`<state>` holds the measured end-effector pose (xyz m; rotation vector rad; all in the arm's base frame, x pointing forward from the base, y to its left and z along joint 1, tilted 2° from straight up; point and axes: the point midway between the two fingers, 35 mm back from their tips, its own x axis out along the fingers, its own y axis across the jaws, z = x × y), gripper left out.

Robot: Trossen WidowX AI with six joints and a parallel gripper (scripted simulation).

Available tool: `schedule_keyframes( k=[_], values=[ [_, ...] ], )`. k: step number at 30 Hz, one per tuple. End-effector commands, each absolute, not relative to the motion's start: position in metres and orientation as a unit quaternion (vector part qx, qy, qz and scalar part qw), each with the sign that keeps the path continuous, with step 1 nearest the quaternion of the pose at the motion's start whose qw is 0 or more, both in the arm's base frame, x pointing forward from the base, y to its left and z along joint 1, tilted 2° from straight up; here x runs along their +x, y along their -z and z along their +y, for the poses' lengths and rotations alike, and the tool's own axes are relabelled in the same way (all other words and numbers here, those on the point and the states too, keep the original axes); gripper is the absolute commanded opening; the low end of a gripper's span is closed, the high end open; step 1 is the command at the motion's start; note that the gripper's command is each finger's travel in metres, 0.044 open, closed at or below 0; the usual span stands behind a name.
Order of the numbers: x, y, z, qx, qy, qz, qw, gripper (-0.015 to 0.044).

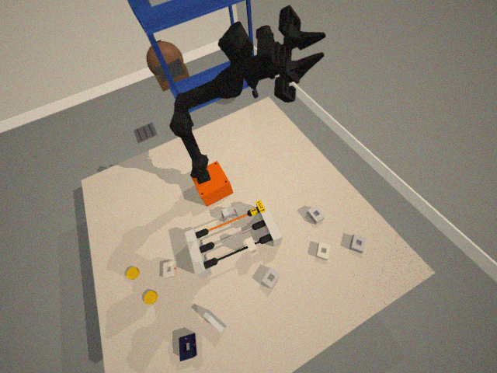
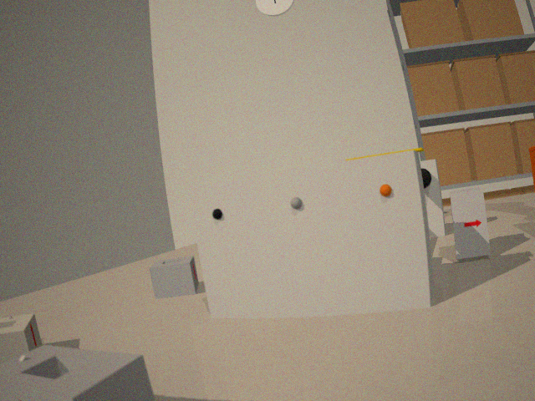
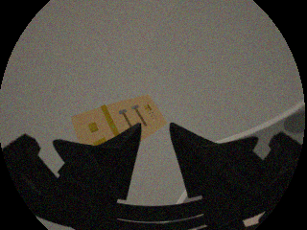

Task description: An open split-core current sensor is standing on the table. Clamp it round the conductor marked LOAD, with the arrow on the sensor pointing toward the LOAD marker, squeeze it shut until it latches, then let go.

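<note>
My gripper [image 1: 323, 44] [image 3: 155, 126] is held high beyond the table, fingers apart, with nothing between them. A white sensor block [image 1: 229, 212] [image 2: 470, 205] stands beside the orange conductor [image 1: 227, 222] [image 2: 385, 190], on the side toward the arm base; a red arrow shows on its face in the exterior view. Whether its jaw is open is too small to tell. The orange conductor runs between the rack's two end walls, and yellow tags [image 1: 260, 207] sit at its right end in the top view; their lettering is unreadable. Grey and black conductors run parallel to it.
A white block [image 1: 249, 242] sits on the black conductor. The orange arm base [image 1: 220, 185] is behind the rack. Around the rack are several pale sensor blocks [image 1: 315, 214] [image 1: 323, 250], a dark blue block [image 1: 185, 346], a flat white piece [image 1: 213, 321] and yellow discs [image 1: 132, 273] [image 1: 150, 297].
</note>
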<state>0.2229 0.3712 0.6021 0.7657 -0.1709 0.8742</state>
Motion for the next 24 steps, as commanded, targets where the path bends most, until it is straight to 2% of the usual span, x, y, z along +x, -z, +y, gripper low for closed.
schedule_keyframes(
  k=[1, 10, 17, 24],
  values=[
    [0.225, -0.601, 0.369, 0.359, -0.41, -0.081, 0.835, 0.0197],
    [0.309, -0.536, 0.26, 0.233, -0.29, -0.104, 0.922, 0.0433],
    [0.339, -0.468, 0.16, 0.137, -0.185, -0.093, 0.969, 0.044],
    [0.337, -0.391, 0.066, 0.055, -0.081, -0.062, 0.993, 0.044]
  ],
)
